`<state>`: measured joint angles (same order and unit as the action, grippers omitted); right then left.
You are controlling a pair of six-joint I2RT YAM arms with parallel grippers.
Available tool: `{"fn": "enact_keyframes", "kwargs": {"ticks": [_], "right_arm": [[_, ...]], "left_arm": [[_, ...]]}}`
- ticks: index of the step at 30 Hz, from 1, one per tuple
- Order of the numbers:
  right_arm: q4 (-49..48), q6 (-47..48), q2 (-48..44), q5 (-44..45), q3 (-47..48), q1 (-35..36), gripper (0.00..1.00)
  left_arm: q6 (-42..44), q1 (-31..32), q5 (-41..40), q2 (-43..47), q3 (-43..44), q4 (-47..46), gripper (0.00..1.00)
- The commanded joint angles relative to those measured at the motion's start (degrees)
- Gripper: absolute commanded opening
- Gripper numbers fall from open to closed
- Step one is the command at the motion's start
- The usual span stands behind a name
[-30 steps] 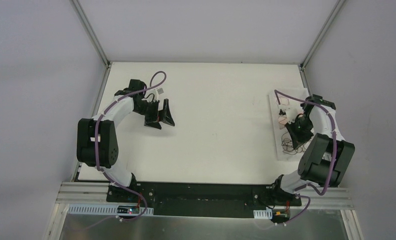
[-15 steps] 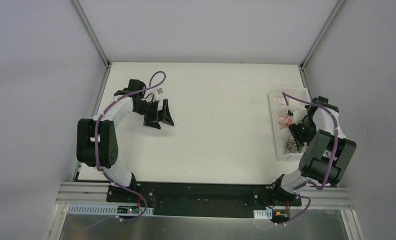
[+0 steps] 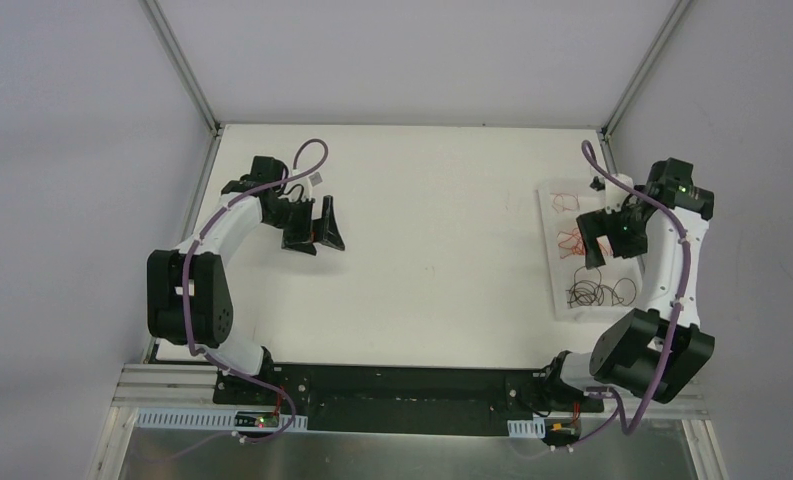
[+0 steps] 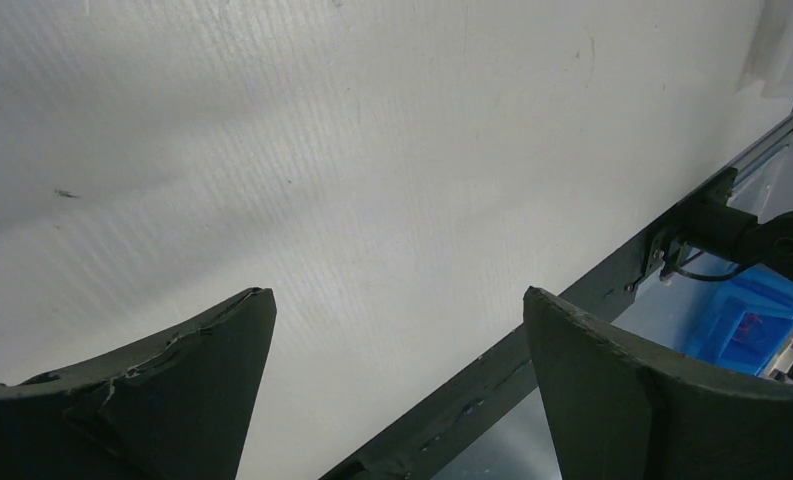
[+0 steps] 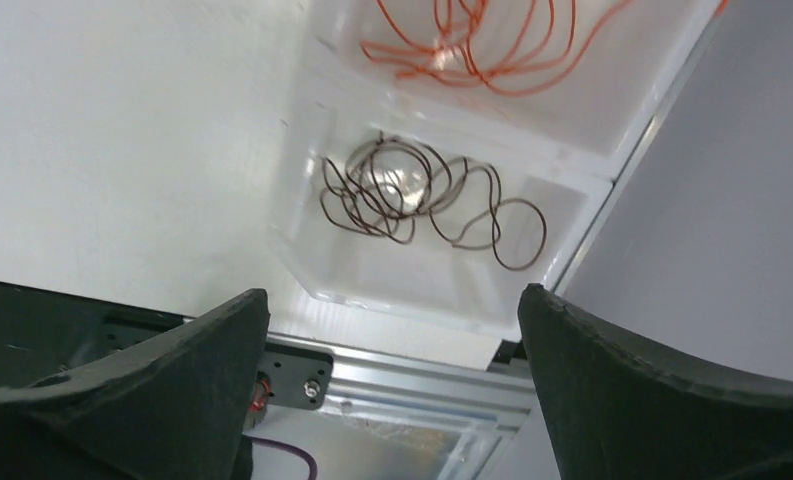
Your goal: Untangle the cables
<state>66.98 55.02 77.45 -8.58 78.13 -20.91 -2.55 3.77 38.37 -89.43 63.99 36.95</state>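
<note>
My left gripper [image 4: 397, 295] and right gripper [image 5: 392, 292] gape empty. The dark cable [image 5: 412, 200] in the tray [image 5: 442, 290] looks light, springy, hair-thin; I'd pinch its outer loop nearest the tray's wall.

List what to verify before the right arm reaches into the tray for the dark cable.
1. Right end effector open and empty: ok.
2. Left end effector open, empty, over the table, well away from the tray: ok.
3. Dark cable alone in its compartment, with a divider between it and the orange cables: ok.
4. Dark cable free of tangles: not ok, its loops overlap.
5. Height of the right end effector above the dark cable: well clear of it, ok.
</note>
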Motion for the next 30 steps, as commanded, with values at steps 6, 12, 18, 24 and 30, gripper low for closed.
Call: {"fn": "enact_keyframes", "kwargs": {"ticks": [6, 12, 18, 24, 30], "right_arm": [[-7.5, -20.7, 4.4, -13.0, 12.8, 12.3, 0.99], [-17.7, -33.4, 11.8, -14.4, 17.9, 22.3, 1.00], [-23.0, -35.9, 14.9, -12.3, 13.8, 32.6, 0.99], [-24.2, -32.0, 17.3, -7.7, 11.7, 45.4, 0.99], [-24.3, -31.6, 19.9, -6.1, 14.0, 50.3, 0.99]], "left_arm": [[2.0, -6.2, -0.9, 0.2, 14.4, 12.3, 0.99], [5.3, -9.7, -9.2, -3.2, 28.4, 20.1, 0.99], [5.9, -9.7, -21.6, -6.0, 37.4, 22.1, 0.99], [5.1, -9.5, -21.3, -7.4, 38.7, 22.1, 0.99], [4.4, -7.6, -20.7, -6.9, 36.2, 21.9, 0.99]]}}
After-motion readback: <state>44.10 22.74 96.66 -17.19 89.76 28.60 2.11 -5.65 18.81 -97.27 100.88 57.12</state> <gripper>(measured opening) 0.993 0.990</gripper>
